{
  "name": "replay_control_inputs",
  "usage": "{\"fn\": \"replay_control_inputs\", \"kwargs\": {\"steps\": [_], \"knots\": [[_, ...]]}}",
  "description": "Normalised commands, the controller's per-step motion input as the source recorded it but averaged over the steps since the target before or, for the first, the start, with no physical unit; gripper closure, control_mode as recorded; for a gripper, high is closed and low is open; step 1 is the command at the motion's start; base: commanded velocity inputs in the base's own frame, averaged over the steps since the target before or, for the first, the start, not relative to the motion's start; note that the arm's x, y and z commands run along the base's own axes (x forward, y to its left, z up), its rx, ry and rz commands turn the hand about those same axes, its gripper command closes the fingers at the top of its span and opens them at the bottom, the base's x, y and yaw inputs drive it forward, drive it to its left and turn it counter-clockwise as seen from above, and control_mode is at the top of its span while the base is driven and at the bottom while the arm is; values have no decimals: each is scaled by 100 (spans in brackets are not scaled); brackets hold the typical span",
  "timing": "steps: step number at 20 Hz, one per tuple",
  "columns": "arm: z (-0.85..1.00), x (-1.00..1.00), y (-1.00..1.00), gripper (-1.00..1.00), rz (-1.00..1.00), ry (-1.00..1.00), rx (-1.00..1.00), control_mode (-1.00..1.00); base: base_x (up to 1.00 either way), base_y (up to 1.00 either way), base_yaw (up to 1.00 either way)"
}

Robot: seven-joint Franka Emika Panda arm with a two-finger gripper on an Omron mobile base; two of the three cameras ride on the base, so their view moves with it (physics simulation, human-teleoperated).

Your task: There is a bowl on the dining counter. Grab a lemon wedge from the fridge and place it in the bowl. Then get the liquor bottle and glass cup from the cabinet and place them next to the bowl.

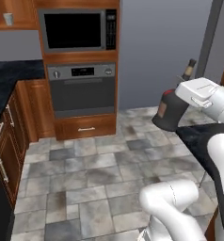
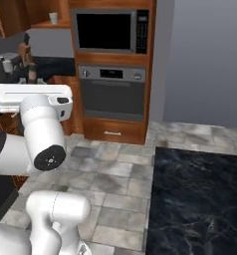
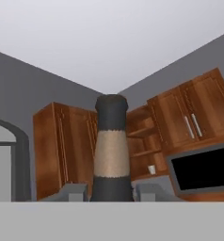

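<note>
A black-fronted microwave (image 1: 77, 30) sits in a tall wooden column directly above a grey wall oven (image 1: 82, 89), with a wooden drawer (image 1: 85, 127) below it. Grey stone floor tiles (image 1: 85, 174) spread in front. A plain grey wall (image 1: 161, 52) stands beside the column, seemingly bare.

Arm is folding up from the base, elbow bent, forearm reaching level across the floor. Gripper (image 3: 111, 192) is clamping the liquor bottle (image 3: 111, 150) between both fingers (image 3: 74, 193), neck rising across the hand's axis.
</note>
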Motion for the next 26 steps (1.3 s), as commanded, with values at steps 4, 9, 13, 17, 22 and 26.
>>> {"fn": "replay_control_inputs", "kwargs": {"steps": [4, 9, 13, 17, 22, 26], "knots": [[0, 0, 0, 100, 0, 0, 0, 100, -100, 0, -5], [0, 0, 0, 100, 0, 0, 0, 100, -100, 0, -5], [0, 0, 0, 100, 0, 0, 0, 100, -100, 3, -6], [0, 0, 0, 100, 0, 0, 0, 100, -100, 12, -6], [0, 0, 0, 100, 0, 0, 0, 100, -100, 10, -4], [0, 0, 0, 100, 0, 0, 0, 100, -100, 21, -5]]}}
